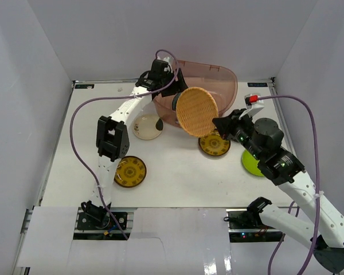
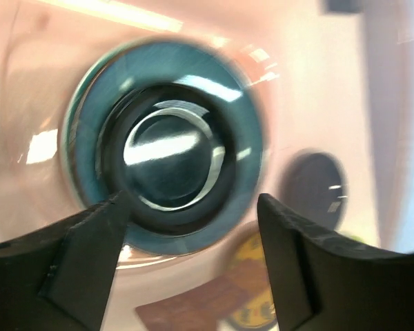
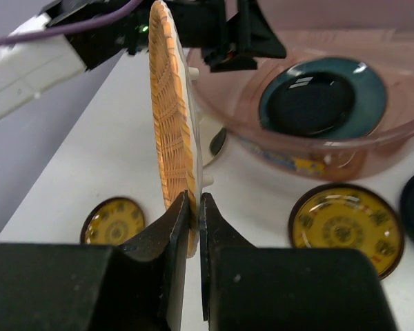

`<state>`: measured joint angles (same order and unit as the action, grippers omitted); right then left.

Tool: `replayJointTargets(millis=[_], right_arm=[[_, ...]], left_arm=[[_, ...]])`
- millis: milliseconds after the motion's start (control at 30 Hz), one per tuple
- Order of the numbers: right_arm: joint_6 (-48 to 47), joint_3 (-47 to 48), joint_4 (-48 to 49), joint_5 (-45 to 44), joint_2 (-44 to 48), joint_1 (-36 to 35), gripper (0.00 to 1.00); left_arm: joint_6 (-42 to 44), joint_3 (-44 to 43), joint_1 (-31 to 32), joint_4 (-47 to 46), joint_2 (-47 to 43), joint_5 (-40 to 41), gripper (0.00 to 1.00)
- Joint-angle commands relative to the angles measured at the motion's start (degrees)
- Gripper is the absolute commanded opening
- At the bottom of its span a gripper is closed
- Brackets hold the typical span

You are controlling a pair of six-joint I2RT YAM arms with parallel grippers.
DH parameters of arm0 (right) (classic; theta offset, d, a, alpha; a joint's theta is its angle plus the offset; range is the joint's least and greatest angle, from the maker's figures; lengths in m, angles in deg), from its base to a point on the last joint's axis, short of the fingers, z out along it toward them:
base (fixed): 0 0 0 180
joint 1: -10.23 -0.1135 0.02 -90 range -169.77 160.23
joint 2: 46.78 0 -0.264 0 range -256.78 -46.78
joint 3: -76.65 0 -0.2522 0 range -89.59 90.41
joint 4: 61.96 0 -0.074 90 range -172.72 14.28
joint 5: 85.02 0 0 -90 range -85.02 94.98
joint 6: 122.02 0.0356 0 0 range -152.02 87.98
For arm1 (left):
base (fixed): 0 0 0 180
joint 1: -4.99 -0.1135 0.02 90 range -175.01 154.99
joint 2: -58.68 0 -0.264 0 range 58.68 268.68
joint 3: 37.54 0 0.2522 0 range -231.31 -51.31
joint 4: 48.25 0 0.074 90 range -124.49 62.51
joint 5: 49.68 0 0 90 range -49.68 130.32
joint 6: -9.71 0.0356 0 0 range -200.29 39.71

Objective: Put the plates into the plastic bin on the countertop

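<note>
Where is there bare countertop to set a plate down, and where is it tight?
Bare: the near-centre stretch between the left yellow plate and the lime green plate, and the far-left corner outside the left arm. Crowded: in front of the bin, where the cream plate, right yellow plate and the wicker plate in the right claw bunch together.

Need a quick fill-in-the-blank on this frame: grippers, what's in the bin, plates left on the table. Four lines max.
1. The wicker plate is clamped by its edge in the ___ gripper.
2. The left gripper, at the plastic bin, has its jaws ___.
3. In the bin, the plate lying on the teal plate is ___.
4. The count of yellow-patterned plates on the countertop is ___.
Missing words: right; open; black; two.
</note>
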<state>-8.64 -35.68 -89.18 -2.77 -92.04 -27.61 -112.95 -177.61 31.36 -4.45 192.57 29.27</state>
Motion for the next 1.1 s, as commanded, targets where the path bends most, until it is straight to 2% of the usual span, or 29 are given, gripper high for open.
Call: replayJointTargets(millis=[0, 67, 133, 167, 200, 233, 267, 300, 333, 400, 433, 567, 733, 800, 900, 933, 1000, 1033, 1067], right_arm=[[-4.65, 4.8, 4.57, -9.39, -3.52, 1.37, 0.08], [-3.95, 6.02, 6.59, -8.69, -5.01, 3.21, 0.08], [-3.43, 6.91, 9.05, -7.11, -7.91, 6.01, 0.08], [-2.99, 7.78, 10.97, -5.89, -10.53, 7.33, 0.08], [-2.2, 8.4, 11.69, -4.13, -12.12, 9.17, 0.08], [-1.15, 8.93, 12.57, 0.58, -13.79, 13.37, 0.08], [1.73, 9.45, 14.14, 3.06, -17.38, 15.33, 0.08], [3.24, 9.89, 17.46, 5.61, -19.33, 17.09, 0.08], [5.87, 10.59, 18.54, 10.51, -21.61, 19.89, 0.08], [7.38, 13.92, 19.95, 13.97, -28.55, 21.49, 0.08], [7.82, 15.25, 20.04, 14.51, -31.01, 21.67, 0.08], [9.93, 20.7, 20.75, 16.71, -43.58, 22.55, 0.08], [13.27, 25.88, 20.57, 21.54, -53.86, 23.87, 0.08], [13.97, 26.33, 20.66, 21.55, -55.37, 23.87, 0.08], [13.89, 27.82, 18.56, 21.37, -58.45, 23.87, 0.19], [13.11, 28.52, 17.42, 21.2, -59.67, 23.87, 0.31], [12.49, 29.15, 15.22, 19.89, -60.13, 23.87, 0.49], [11.44, 28.97, 14.95, 19.01, -59.6, 23.87, 0.64], [10.91, 28.71, 14.51, 18.22, -59.08, 23.87, 0.7]], left_arm=[[1.9, -5.79, -0.18, -1.13, -5.29, -3.98, 0.86], [2.52, -5.28, -1.14, -1.21, -10.01, -3.2, 0.88], [2.34, -0.11, -3.24, -2.09, -14.85, -2.49, 0.89], [1.39, 3.48, -4.13, -4.44, -21.15, -2.05, 0.89], [0.59, 13.0, -6.22, -6.03, -24.78, -2.31, 0.89], [-0.37, 18.58, -7.55, -8.14, -28.47, -2.75, 0.89], [-2.12, 24.2, -8.78, -11.9, -36.16, -3.01, 0.89], [-2.75, 29.91, -11.05, -13.42, -39.8, -2.75, 0.89], [-3.19, 40.5, -12.3, -15.43, -43.23, -2.4, 0.89], [-3.37, 49.27, -15.01, -15.63, -51.57, 0.31, 0.89], [-3.28, 56.7, -15.9, -15.02, -53.53, 1.2, 0.91], [-5.21, 68.71, -19.33, -12.99, -56.63, 2.26, 0.92], [-7.85, 71.19, -20.22, -12.99, -48.82, 1.38, 0.92], [-8.64, 70.84, -20.39, -13.69, -46.53, 2.17, 0.92], [-10.57, 70.67, -20.75, -16.06, -42.49, 2.96, 0.89], [-11.19, 70.67, -20.75, -17.11, -40.48, 3.4, 0.88], [-11.98, 70.49, -20.83, -18.52, -38.62, 3.32, 0.85], [-12.16, 70.32, -20.83, -19.49, -37.74, 2.97, 0.84], [-12.59, 70.05, -20.83, -19.84, -36.25, 2.44, 0.83]])
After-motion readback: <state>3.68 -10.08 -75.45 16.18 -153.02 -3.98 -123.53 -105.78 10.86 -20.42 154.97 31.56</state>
